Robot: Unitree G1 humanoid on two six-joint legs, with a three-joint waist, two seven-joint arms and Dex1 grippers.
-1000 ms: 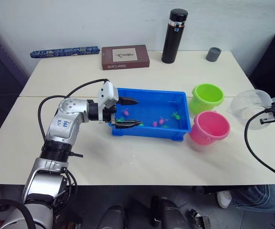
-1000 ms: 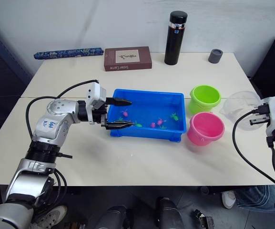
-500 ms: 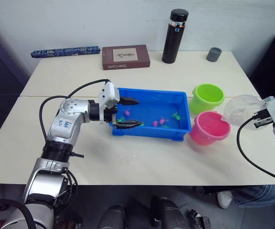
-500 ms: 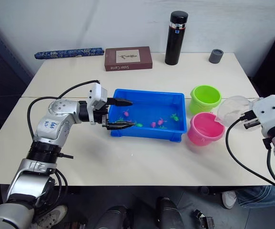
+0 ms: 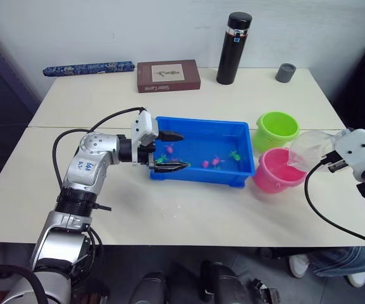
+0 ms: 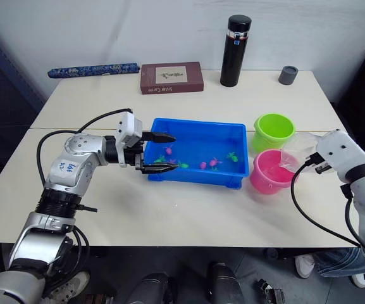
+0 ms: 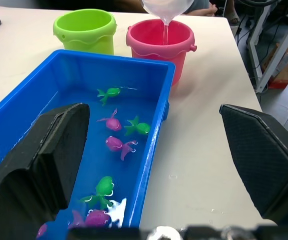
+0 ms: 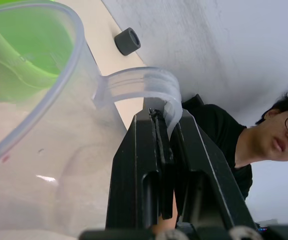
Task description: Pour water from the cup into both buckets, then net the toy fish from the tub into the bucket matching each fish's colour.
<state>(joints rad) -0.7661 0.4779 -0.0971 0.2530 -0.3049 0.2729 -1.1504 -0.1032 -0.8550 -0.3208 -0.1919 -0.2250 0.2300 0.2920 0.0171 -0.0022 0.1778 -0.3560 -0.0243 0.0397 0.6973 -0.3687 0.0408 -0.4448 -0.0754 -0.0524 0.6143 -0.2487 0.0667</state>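
My right gripper (image 8: 158,119) is shut on the handle of the clear cup (image 5: 310,148). The cup is tilted with its spout over the pink bucket (image 5: 276,172), and a thin stream of water (image 7: 164,33) falls into that bucket. The lime green bucket (image 5: 276,128) stands just behind the pink one. To their left lies the blue tub (image 5: 204,121), holding water and several pink and green toy fish (image 7: 115,124). My left gripper (image 5: 177,151) is open at the tub's left end, one finger over the water and one outside the near wall.
A black flask (image 5: 233,47), a brown book (image 5: 168,75), a small grey cup (image 5: 285,71) and a blue rolled item (image 5: 87,67) line the table's far edge. A person (image 8: 278,135) sits beyond the right side.
My right arm has carried the cup leftward and tipped it over the pink bucket, and water now pours out. The left gripper has stayed at the tub.
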